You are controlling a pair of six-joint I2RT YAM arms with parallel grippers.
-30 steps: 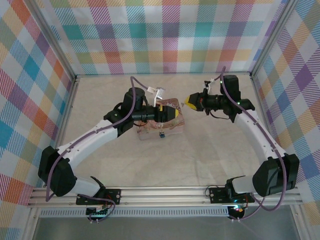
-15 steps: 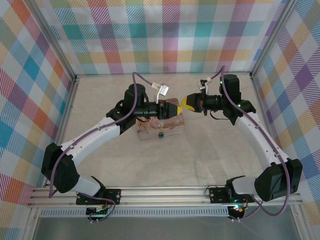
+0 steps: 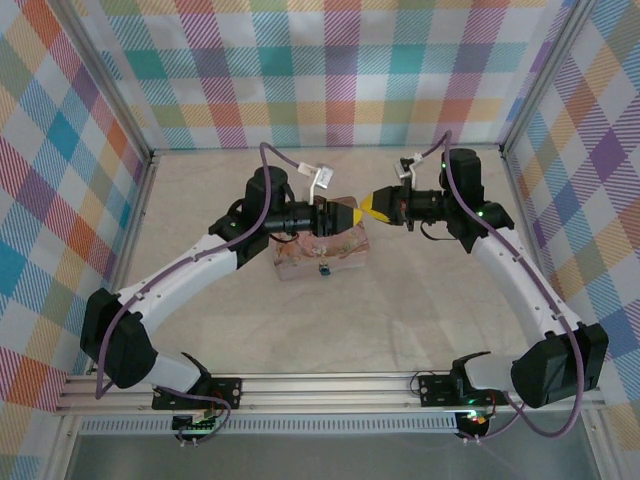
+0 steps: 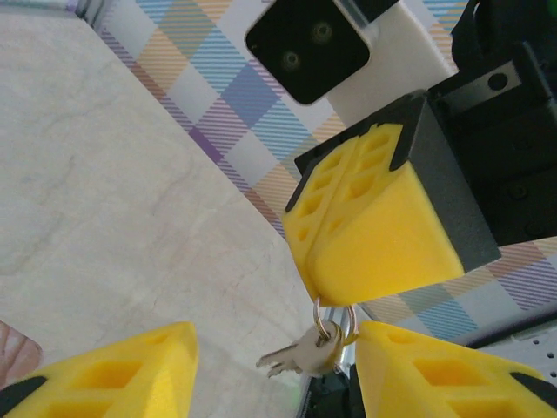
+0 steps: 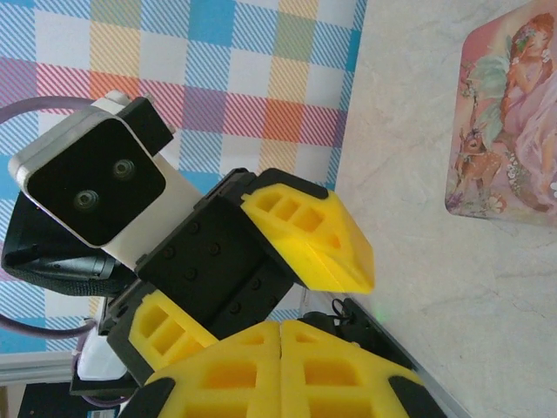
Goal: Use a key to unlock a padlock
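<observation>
In the left wrist view a silver key (image 4: 305,353) hangs on a ring (image 4: 335,320) pinched in my right gripper (image 4: 348,287), which is shut. My left gripper (image 4: 277,338) is open, with the key dangling between its yellow fingers and touching neither. From above, the left gripper (image 3: 352,214) and the right gripper (image 3: 371,205) meet tip to tip over the far right corner of a pink tin box (image 3: 305,262). A small blue-marked object, apparently the padlock (image 3: 323,268), lies at the tin's near edge. The right wrist view has my shut right gripper (image 5: 280,326) facing the left gripper's open fingers (image 5: 313,239).
The tin's fairy-picture lid (image 5: 509,122) lies on the pale marbled table (image 3: 420,300). Checked cloth walls (image 3: 330,70) on a metal frame close off the back and both sides. Both arms arch inward from the near rail (image 3: 330,385).
My left gripper has barely moved. The right gripper has edged left, so the two tips now meet.
</observation>
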